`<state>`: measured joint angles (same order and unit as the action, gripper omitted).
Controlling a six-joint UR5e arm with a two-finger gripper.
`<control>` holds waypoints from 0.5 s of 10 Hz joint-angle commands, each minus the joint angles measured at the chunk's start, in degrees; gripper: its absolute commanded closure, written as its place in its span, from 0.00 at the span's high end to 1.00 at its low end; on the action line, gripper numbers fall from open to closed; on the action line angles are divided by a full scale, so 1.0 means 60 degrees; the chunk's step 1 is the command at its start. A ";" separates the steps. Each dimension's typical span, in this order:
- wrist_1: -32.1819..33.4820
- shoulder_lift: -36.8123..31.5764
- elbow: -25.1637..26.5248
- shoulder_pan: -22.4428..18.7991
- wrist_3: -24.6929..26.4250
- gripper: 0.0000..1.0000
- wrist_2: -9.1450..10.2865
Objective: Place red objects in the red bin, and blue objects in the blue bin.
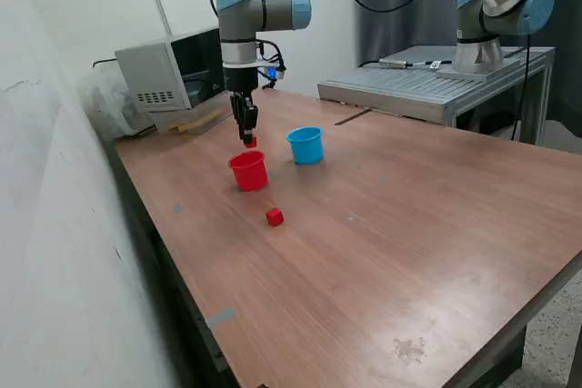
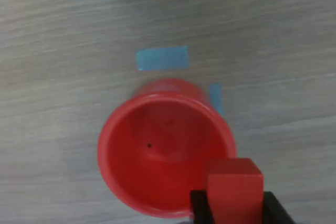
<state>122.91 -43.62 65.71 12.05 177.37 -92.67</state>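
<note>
My gripper (image 1: 247, 136) is shut on a small red cube (image 1: 251, 142) and holds it just above the red cup (image 1: 248, 171). In the wrist view the held cube (image 2: 234, 187) sits between the black fingers (image 2: 198, 206), over the rim of the red cup (image 2: 163, 153), whose inside looks empty. A second red cube (image 1: 275, 216) lies on the table in front of the red cup. The light blue cup (image 1: 306, 144) stands to the exterior view's right of the red cup. No dark blue cubes are in view.
A wooden table (image 1: 391, 252) carries everything. A grey box-shaped device (image 1: 173, 70) sits at the back corner. A metal bench with a second arm's base (image 1: 482, 43) stands behind. Blue tape marks (image 2: 161, 57) lie by the red cup.
</note>
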 commanded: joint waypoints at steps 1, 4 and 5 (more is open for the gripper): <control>0.0140 0.0121 -0.0024 0.0189 -0.0001 0.00 -0.0024; 0.0257 0.0106 0.0034 0.0234 -0.0001 0.00 -0.0024; 0.0301 0.0106 0.0064 0.0234 -0.0001 0.00 -0.0039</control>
<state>124.39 -42.96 65.87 13.39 177.38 -92.84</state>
